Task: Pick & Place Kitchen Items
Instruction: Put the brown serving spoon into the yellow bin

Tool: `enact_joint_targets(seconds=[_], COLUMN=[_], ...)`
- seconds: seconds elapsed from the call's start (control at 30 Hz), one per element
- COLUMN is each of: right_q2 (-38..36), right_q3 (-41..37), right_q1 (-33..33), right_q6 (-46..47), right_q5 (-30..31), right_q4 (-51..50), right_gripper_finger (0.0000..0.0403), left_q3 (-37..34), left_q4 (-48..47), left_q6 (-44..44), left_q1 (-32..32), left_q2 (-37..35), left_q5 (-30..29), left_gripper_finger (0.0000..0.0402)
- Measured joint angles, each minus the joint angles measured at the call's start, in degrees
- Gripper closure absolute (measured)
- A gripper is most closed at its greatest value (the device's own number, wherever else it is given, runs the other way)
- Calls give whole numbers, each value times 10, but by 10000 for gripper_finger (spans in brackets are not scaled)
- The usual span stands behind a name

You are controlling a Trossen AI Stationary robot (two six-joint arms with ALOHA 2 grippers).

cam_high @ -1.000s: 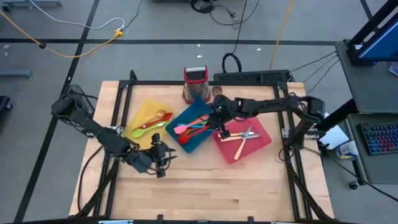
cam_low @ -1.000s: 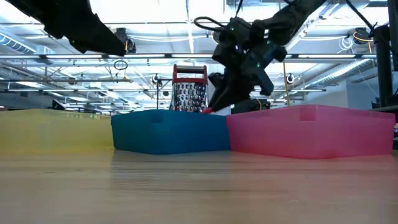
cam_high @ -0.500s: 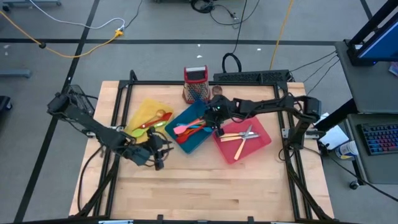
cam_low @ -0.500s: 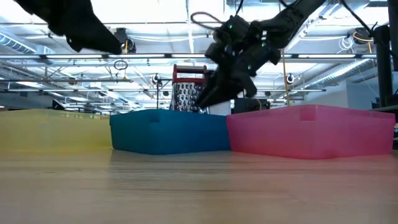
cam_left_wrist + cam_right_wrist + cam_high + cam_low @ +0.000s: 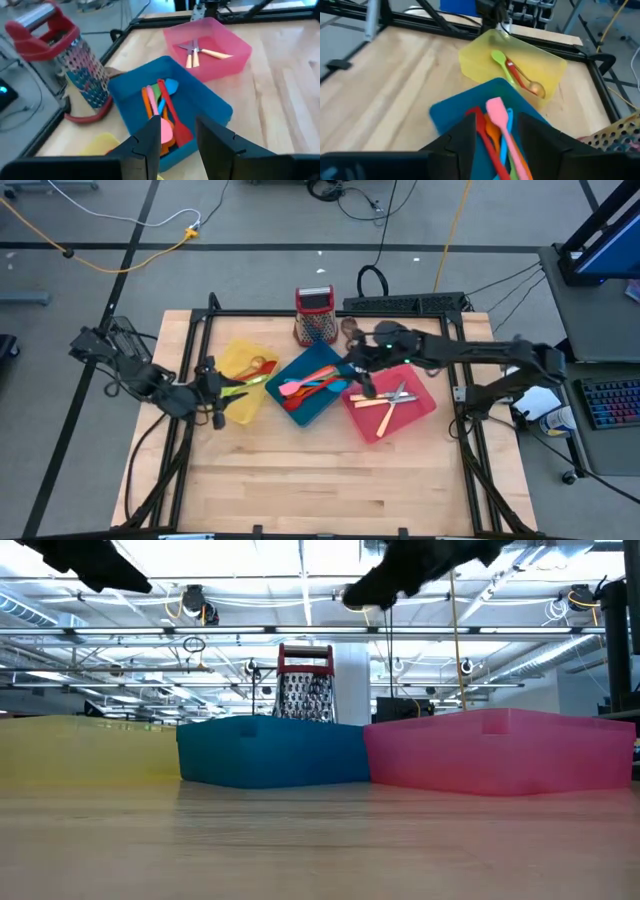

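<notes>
Right tool [image 5: 366, 388] hangs spread and empty over the seam between blue tray [image 5: 322, 405] and pink tray; spatulas [image 5: 310, 385] lie just left, handles running toward it. Left tool [image 5: 210, 392], spread, waits by the yellow tray.

A bunch of slim plastic spatulas [image 5: 310, 387], pink, orange, red, green and blue, lies flat and overlapping lengthwise in the blue tray [image 5: 322, 358]. In the yellow tray [image 5: 240, 356] rest a green spoon [image 5: 501, 63], a red-handled one and a gold-coloured spoon [image 5: 258, 366]. Pale-handled metal cutlery [image 5: 389, 400] lies crossed in the pink tray [image 5: 418, 385].
</notes>
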Motion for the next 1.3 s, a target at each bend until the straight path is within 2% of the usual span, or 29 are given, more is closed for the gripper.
enact_joint_targets(seconds=[0.1,0.23,0.37,0.43,0.53,0.6,0.77,0.97,1.3], right_q2=[-45,-108,-187,-233,-309,-360,-467,-558,-639], right_q3=[0,-35,-115,-159,-227,-266,-344,-399,-473], right_q1=[8,18,24,24,23,22,23,23,23], right_q6=[4,13,33,45,72,75,93,94,109], right_q5=[0,1,2,22,63,60,59,59,63], right_q4=[-47,-64,-44,-36,-5,-3,-4,-3,-3], right_gripper_finger=[275,286,296,301,307,310,318,327,341], left_q3=[-8,-35,-104,-138,-170,-178,-181,-181,-181], left_q4=[1,29,186,265,356,390,373,345,317], left_q6=[29,88,205,251,277,285,284,282,277], left_q1=[0,0,6,18,46,68,134,205,255], left_q2=[-16,-20,-19,-20,-24,-29,-45,-78,-88], left_q5=[27,124,160,188,265,302,310,319,320], left_gripper_finger=[277,277,277,277,277,277,277,277,277])
